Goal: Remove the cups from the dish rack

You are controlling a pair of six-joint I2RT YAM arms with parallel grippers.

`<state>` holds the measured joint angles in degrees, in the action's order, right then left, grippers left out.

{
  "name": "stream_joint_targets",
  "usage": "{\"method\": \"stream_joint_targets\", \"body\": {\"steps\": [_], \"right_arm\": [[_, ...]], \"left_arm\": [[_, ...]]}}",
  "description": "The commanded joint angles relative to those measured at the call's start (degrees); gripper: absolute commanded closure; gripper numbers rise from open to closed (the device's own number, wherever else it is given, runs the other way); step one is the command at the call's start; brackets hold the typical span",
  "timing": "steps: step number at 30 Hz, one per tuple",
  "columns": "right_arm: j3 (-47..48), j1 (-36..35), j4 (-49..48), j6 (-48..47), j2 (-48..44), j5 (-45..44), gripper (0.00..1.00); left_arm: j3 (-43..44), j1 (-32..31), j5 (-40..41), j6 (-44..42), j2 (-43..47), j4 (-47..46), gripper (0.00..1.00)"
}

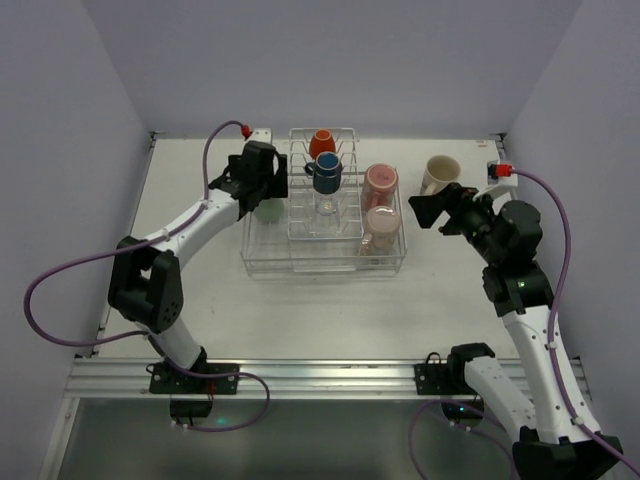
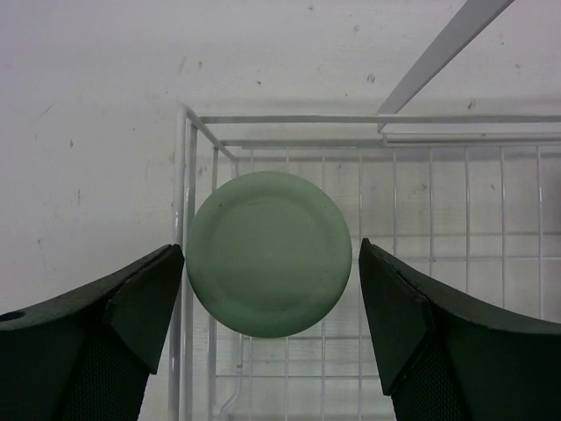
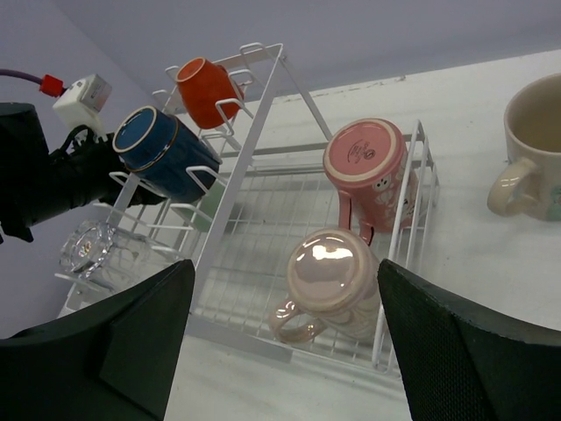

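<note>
From above, a white surface [image 1: 200, 310] between lavender walls [image 1: 60, 100] carries the dish rack [image 1: 300, 266] mid-frame, with a cream mug [image 1: 440, 173] upper right. In the left wrist view, the left claw [image 2: 272, 263] stands spread, flanking the racked mint-green cup [image 2: 268, 228]. In the right wrist view, the right claw [image 3: 285, 298] gapes wide, facing the racked pink cups [image 3: 364, 167].

Mug [image 1: 440, 173] right of dish rack [image 1: 320, 266].

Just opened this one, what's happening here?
Two arms are emptying a dish rack. The left claw is open over the upturned mint-green cup at the rack's left end, not gripping yet. The right claw, also open and empty, faces the two pink cups. A cream mug stands on the table right of the rack; the orange mug, blue mug and clear glass sit in the middle tine section.
</note>
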<state>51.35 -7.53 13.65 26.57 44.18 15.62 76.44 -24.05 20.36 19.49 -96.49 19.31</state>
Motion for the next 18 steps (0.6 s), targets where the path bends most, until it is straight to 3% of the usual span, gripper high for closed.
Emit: {"method": "stream_joint_targets", "body": {"steps": [1,3,7,13,18], "right_arm": [[0.33,-0.9,-3.19,0.33,-0.42,1.87,0.13],[0.59,-1.17,-2.93,0.24,-0.41,1.35,0.13],[0.68,-1.78,-2.67,0.15,-0.5,1.17,0.13],[2.26,-3.71,-2.22,0.33,0.03,0.56,0.13],[3.4,-6.26,-3.71,2.17,0.02,0.91,0.13]], "left_arm": [[1.78,0.41,1.26,-1.73,0.07,-3.57,0.14],[2.04,0.41,1.09,-1.73,0.33,-3.84,0.22],[1.6,0.41,1.88,-2.0,2.35,-5.07,0.48],[3.71,0.41,3.72,-3.66,7.62,-4.02,0.59],[4.07,0.41,6.79,-3.23,14.37,-2.08,0.62]]}}
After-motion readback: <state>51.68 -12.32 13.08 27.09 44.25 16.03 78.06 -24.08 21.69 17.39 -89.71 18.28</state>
